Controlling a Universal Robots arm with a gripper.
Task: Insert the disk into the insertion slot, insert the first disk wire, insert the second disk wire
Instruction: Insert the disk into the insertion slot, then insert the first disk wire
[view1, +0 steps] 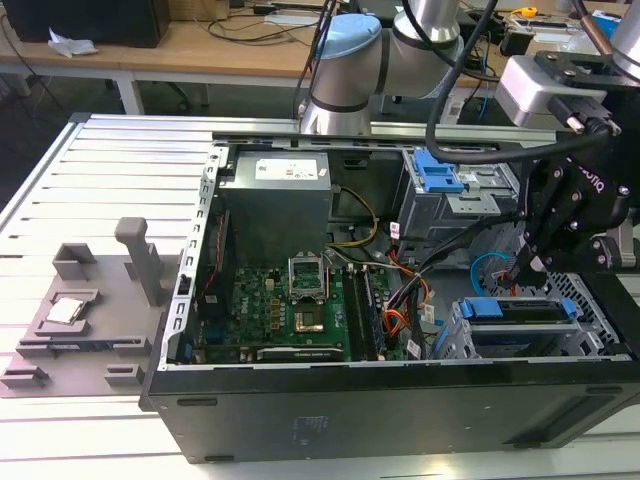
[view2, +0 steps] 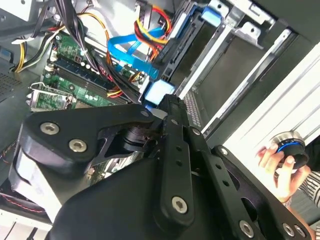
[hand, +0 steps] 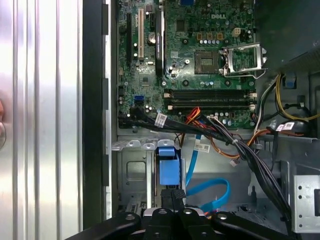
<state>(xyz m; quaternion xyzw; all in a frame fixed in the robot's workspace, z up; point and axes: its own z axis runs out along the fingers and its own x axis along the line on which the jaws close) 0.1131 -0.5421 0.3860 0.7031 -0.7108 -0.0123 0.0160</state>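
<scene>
The disk sits in the insertion slot (view1: 462, 338), a grey perforated cage at the exterior view's lower right inside the open computer case. Its blue front handle (view1: 520, 308) lies along the cage's top and appears in both wrist views (hand: 167, 167) (view2: 160, 92). My gripper (view1: 527, 265) hangs just above the handle, its black fingers pressed together, with their tips (hand: 172, 196) (view2: 167, 100) close over the blue plastic. I see nothing between them. A light blue flat wire (view1: 485, 265) (hand: 210, 192) loops loose beside the cage, and a bundle of black and orange wires (hand: 235, 145) runs past it.
The motherboard (view1: 290, 305) fills the case's middle and the grey power supply (view1: 275, 195) stands behind it. A taller grey bay with a blue latch (view1: 436, 175) stands beyond the cage. A grey fixture (view1: 90, 300) lies at the exterior view's left. A person's hand (view2: 277, 162) holds a round knob.
</scene>
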